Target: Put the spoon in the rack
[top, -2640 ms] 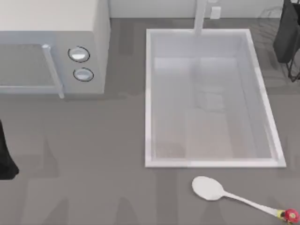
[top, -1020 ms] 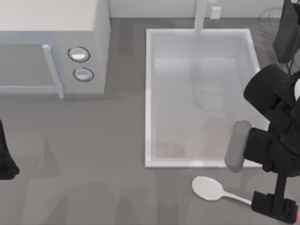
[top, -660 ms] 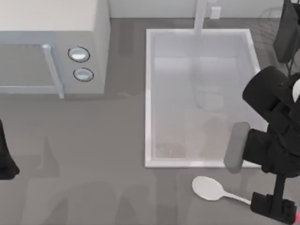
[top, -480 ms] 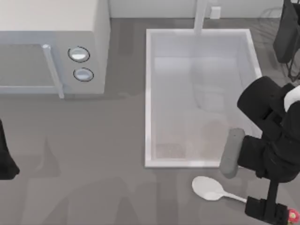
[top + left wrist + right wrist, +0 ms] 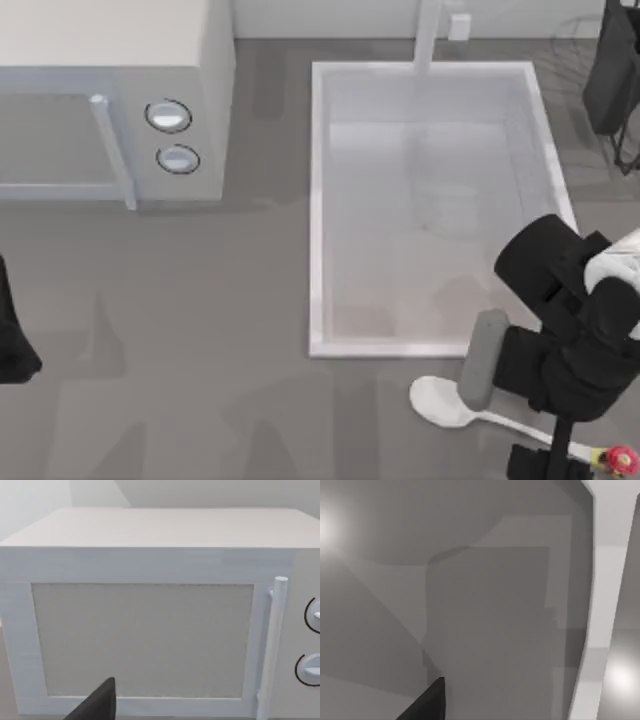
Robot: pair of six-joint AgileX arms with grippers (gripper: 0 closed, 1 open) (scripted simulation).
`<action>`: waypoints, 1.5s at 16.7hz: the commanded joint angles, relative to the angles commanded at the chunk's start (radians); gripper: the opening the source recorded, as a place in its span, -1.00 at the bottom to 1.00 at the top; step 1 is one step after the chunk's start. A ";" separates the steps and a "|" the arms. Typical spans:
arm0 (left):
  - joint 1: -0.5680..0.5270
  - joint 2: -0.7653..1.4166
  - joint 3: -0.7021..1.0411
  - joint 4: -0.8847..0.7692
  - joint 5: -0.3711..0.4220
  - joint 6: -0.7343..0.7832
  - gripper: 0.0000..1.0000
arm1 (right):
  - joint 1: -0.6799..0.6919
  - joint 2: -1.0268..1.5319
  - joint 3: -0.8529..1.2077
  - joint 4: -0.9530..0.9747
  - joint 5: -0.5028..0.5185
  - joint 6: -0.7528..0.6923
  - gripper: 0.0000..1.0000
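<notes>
The spoon [image 5: 445, 402] lay flat on the grey tabletop [image 5: 200, 330] near its front right corner, just in front of the white sink basin [image 5: 316, 210]; its bowl pointed toward the left edge, and its thin handle ran off toward the right edge, ending in a red-and-yellow tip [image 5: 622, 459]. The right arm reached in from the right edge, and its right gripper [image 5: 540, 462] hung over the middle of the spoon handle at the front edge; how far the jaws stood apart could not be told, nor whether they touched the handle. The rack [image 5: 612, 70] stood at the back right corner, well apart from the spoon. The left gripper [image 5: 12, 340] sat parked at the left edge, facing the white microwave [image 5: 150, 615] at the back left corner; its jaws could not be judged either.
</notes>
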 joint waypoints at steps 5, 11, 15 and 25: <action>0.000 0.000 0.000 0.000 0.000 0.000 1.00 | 0.000 0.001 -0.001 0.001 0.000 0.000 0.85; 0.000 0.000 0.000 0.000 0.000 0.000 1.00 | 0.000 0.001 -0.001 0.001 0.000 0.000 -0.06; 0.000 0.000 0.000 0.000 0.000 0.000 1.00 | 0.000 0.001 -0.001 0.001 0.000 0.000 -0.66; 0.000 0.000 0.000 0.000 0.000 0.000 1.00 | 0.000 0.001 -0.001 0.001 0.000 0.000 -1.00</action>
